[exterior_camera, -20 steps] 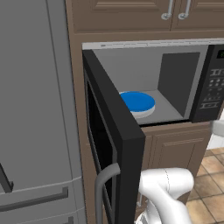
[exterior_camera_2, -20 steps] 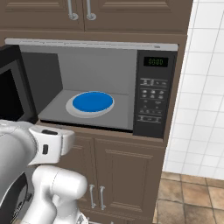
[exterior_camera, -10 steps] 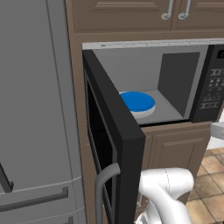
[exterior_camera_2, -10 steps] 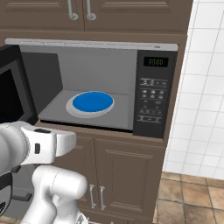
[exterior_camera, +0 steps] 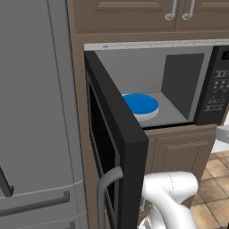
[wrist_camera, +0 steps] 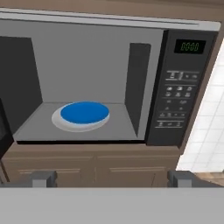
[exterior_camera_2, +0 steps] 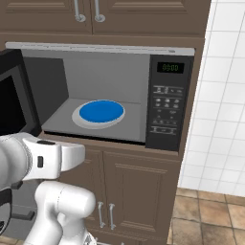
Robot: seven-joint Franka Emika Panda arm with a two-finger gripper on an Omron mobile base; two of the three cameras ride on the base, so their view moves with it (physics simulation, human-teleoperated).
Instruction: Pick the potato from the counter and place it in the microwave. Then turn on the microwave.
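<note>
Nearest, the gripper (wrist_camera: 112, 178) stands wide open with nothing between its fingertips (wrist_camera: 43, 178), facing the microwave (wrist_camera: 109, 83). Its door (exterior_camera: 112, 147) hangs open and a blue plate (wrist_camera: 85, 113) sits inside, but I see no potato anywhere. Starting the microwave now would likely run it empty; the open door could also catch the arm.

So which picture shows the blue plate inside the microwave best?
The hand view: the blue plate sits whole and unblocked, seen straight on in the open microwave. The right base view also shows it whole, more from the side. In the left base view, the open door hides part of it.
</note>
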